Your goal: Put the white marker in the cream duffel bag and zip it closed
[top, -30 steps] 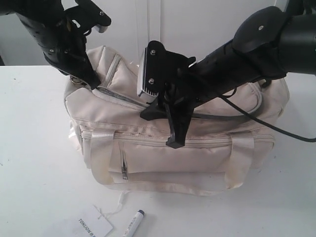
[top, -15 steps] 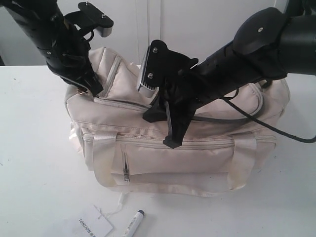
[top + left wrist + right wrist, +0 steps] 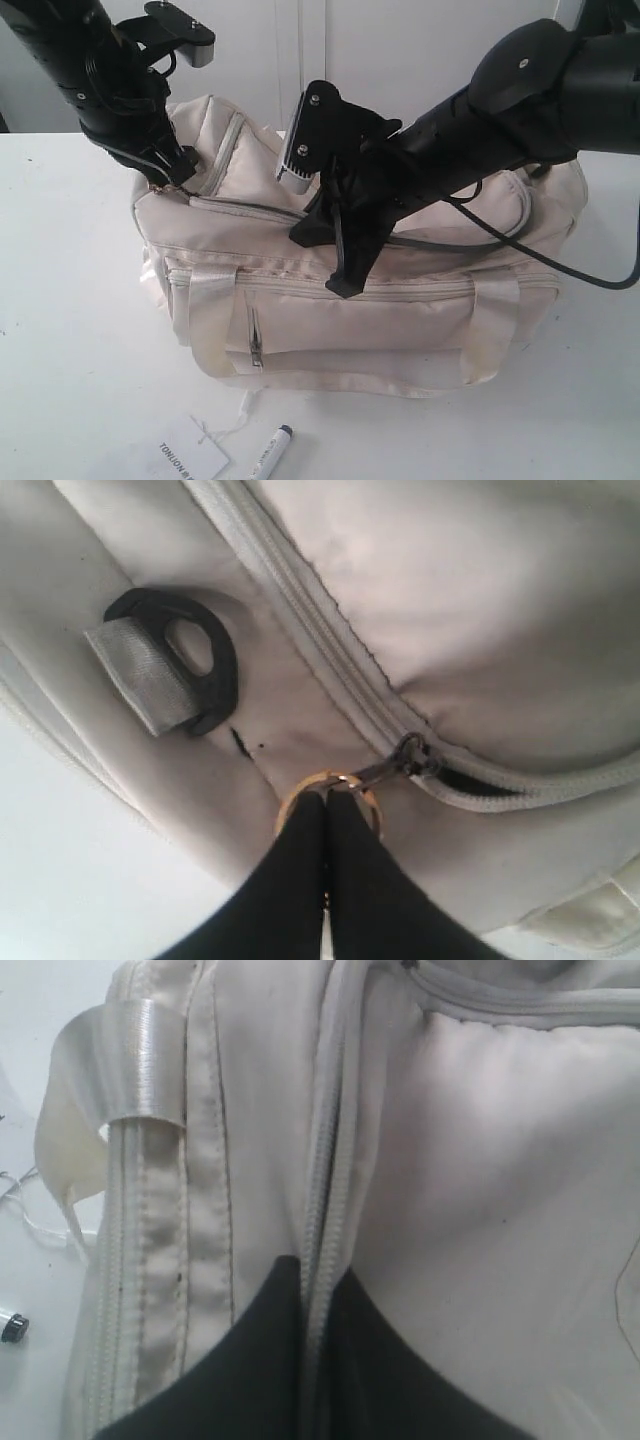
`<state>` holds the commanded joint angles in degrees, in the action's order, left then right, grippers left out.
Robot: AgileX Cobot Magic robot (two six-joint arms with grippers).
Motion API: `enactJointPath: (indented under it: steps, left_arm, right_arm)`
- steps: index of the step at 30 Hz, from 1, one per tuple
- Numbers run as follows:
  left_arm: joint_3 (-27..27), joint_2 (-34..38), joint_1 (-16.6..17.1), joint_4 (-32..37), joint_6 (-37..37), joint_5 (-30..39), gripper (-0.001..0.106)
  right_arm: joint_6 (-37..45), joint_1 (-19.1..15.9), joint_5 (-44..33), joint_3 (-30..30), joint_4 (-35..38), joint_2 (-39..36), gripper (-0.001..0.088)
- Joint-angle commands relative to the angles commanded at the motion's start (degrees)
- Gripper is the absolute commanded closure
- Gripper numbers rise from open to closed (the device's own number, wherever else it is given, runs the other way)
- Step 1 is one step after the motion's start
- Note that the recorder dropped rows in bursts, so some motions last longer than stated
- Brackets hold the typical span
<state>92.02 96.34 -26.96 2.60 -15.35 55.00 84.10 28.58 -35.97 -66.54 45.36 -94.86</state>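
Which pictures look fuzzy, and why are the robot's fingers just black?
Exterior view: flat bright light washes out the cream duffel bag, shadows faint. Left wrist view: left gripper a featureless black shape, gold keyring slightly soft. Right wrist view: right gripper soft-edged, bag seams clear.

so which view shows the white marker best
Exterior view: the white marker shows its cap and much of its barrel. The right wrist view catches only the cap end; the left wrist view, nothing.
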Motion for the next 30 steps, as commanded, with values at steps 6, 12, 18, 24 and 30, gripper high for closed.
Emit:
enactJointPath:
  steps: [6,12,18,24,30]
  left_arm:
    - [0.0,0.0,0.0,0.7,0.0,-0.1,0.058]
    - [0.1,-0.7,0.0,0.7,-0.1,0.1,0.05]
    - [0.1,-3.0,0.0,0.7,-2.1,0.2,0.05]
    - [0.1,-4.7,0.0,-4.5,-11.8,1.4,0.05]
    - [0.0,-4.7,0.0,-15.1,-25.1,2.0,0.05]
  right_arm:
    - [0.0,0.0,0.0,0.0,0.0,0.0,0.0574]
    - [-2.5,0.0,0.3,0.0,0.0,1.2,0.0432]
    - [-10.1,0.0,1.4,-0.1,-0.2,5.3,0.0403]
    - [-21.0,0.0,0.9,-0.1,-3.6,8.7,0.0403]
    - [-27.7,0.0,-6.8,-0.1,-9.0,11.4,0.0403]
